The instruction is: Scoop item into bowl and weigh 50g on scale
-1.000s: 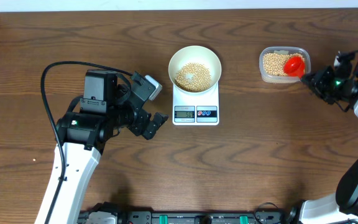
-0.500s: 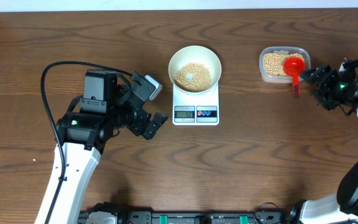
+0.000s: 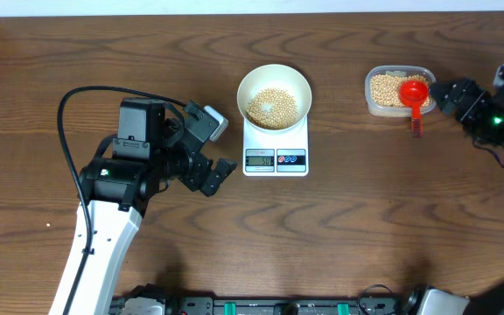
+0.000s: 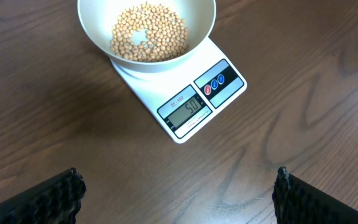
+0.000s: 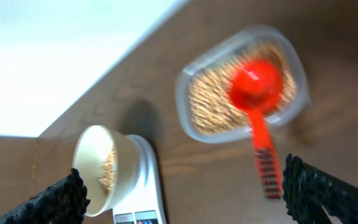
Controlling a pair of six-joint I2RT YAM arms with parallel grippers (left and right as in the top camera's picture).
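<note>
White arms (image 3: 103, 236), black joints, looping black cable (image 3: 60, 114) — seemingly green-lit.
</note>
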